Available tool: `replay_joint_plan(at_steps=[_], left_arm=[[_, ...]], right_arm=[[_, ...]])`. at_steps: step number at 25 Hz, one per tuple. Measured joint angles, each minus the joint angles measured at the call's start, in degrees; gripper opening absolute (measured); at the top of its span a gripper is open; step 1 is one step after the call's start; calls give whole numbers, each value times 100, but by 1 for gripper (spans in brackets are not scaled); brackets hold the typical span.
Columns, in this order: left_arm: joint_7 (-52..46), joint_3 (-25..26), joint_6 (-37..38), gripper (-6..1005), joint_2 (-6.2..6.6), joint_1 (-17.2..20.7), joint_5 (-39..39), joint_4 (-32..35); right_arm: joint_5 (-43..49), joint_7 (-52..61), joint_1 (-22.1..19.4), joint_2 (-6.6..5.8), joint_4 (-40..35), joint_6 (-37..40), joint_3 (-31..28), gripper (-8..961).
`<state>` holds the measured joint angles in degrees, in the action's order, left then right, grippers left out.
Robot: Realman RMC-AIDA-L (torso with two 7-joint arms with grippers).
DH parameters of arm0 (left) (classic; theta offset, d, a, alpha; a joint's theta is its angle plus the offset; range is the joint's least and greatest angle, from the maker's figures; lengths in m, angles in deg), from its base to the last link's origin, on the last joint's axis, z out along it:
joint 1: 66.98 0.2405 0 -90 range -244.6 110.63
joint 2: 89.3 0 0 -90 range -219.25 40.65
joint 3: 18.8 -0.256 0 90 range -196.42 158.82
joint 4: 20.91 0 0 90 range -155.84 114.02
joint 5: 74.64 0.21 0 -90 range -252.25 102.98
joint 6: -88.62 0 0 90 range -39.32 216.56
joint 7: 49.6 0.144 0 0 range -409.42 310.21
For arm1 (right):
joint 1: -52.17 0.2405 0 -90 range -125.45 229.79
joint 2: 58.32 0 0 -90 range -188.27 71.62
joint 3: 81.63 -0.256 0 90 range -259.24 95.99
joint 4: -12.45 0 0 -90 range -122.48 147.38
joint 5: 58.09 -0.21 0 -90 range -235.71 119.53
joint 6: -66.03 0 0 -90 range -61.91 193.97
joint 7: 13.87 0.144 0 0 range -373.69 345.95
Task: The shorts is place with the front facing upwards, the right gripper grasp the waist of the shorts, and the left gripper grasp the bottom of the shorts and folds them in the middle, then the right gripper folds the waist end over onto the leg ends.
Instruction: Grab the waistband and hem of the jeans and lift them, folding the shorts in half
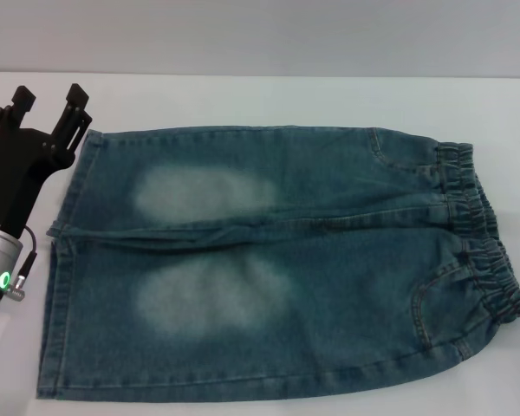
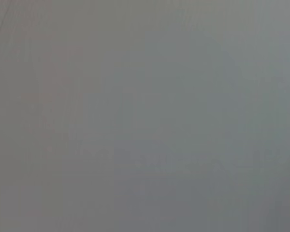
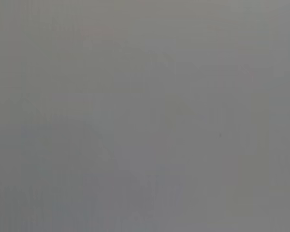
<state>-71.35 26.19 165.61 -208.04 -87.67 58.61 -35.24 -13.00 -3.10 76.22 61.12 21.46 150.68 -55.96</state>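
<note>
1. Head view: the shorts (image 1: 277, 260) lie flat, front up, on the white worktop (image 1: 243, 100), the waist (image 1: 481, 230) toward the robot's right and the leg ends (image 1: 65, 260) toward its left. The left pincer (image 1: 48, 104) stands just beside the far leg hem, fingers parted, holding nothing. The right pincer is out of view.
2. Judgement: no fold is made; the grasp stage is in hand. Next, the left pincer must descend onto the hem, the right onto the waist.
3. Left wrist view: featureless grey.
4. Right wrist view: likewise.
5. No brand, label or legible writing.
</note>
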Motion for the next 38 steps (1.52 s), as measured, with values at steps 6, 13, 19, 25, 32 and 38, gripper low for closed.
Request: replay_joint_plan(at_steps=[6,13,19,25,32,38], left_arm=[[-5,18,7,796,14,54,-20,-71],[34,57,42,797,17,81,-38,-93],[-161,32,13,797,23,61,-36,-132],[-1374,-82,76,797,212,-151,237,98],[-3398,-88,352,796,828,-444,1343,406],[-5738,-314,882,796,1539,-813,2514,892]], right_arm=[[0,2,3,0,15,5,-8,715],[-11,4,3,0,22,11,-10,715],[-36,4,3,0,17,-29,-16,714],[-48,4,-6,-9,-15,-8,-40,715],[-53,8,-94,-24,-96,0,-323,716],[-53,13,-200,-33,-177,-25,-515,715]])
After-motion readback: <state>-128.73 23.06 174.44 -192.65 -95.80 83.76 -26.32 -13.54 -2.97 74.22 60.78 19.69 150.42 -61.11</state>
